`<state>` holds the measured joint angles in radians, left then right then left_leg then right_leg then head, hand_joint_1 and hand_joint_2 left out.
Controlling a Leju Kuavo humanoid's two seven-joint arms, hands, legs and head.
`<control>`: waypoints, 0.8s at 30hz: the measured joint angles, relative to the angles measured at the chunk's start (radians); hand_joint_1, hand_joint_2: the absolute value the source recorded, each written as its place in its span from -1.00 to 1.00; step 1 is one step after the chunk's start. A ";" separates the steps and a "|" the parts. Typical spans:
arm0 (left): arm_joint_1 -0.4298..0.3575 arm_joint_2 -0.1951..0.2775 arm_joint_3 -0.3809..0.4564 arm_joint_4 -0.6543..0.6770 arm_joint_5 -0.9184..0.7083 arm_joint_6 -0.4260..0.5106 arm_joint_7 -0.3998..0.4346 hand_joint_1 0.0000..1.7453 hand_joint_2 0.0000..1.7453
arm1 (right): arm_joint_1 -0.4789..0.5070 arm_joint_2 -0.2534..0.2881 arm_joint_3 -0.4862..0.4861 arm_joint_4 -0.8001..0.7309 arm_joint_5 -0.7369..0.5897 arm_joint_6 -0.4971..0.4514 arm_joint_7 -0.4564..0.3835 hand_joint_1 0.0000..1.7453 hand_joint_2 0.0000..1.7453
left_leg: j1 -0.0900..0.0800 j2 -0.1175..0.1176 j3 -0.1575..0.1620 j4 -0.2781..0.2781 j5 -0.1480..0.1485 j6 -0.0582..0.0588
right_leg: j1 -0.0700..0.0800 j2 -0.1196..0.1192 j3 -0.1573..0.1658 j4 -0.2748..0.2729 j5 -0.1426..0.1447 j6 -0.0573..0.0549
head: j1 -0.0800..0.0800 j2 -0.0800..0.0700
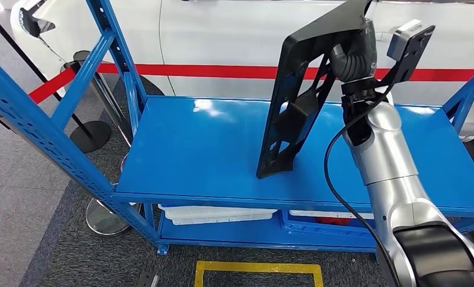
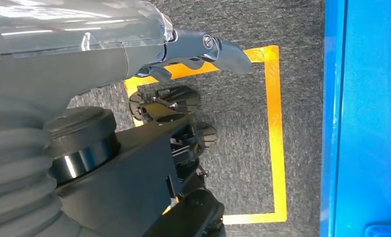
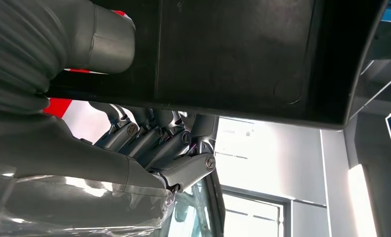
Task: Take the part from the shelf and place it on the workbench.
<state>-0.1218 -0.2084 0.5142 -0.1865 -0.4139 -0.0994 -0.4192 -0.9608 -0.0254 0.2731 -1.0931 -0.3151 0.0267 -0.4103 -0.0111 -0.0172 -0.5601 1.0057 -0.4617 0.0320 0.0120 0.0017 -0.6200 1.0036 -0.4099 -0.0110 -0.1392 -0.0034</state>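
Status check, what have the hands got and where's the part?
Right hand grips black part, its lower end at the blue shelf. Left hand hangs, holding nothing. Nothing blocking.

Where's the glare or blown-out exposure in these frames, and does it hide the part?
Head view: bright glare patch on the blue shelf top, black part stays crisp. Right wrist view: backlit windows blown out, the part nearly featureless, right hand in shade. Left wrist view: evenly lit, left hand sharp.
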 joint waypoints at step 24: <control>-0.005 -0.001 -0.004 0.000 0.029 -0.002 0.000 -1.00 1.00 | -0.094 0.010 0.001 0.043 0.003 0.060 0.039 1.00 1.00 | 0.000 0.000 0.000 0.000 0.000 0.000 | 0.000 0.000 0.000 0.000 0.000 0.000 | 0.000 0.000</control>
<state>-0.1264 -0.2098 0.5103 -0.1865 -0.3846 -0.1015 -0.4194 -1.0553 -0.0149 0.2738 -1.0500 -0.3121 0.0865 -0.3717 -0.0111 -0.0174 -0.5603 1.0058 -0.4616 0.0321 0.0120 0.0016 -0.6201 1.0037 -0.4099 -0.0110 -0.1392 -0.0034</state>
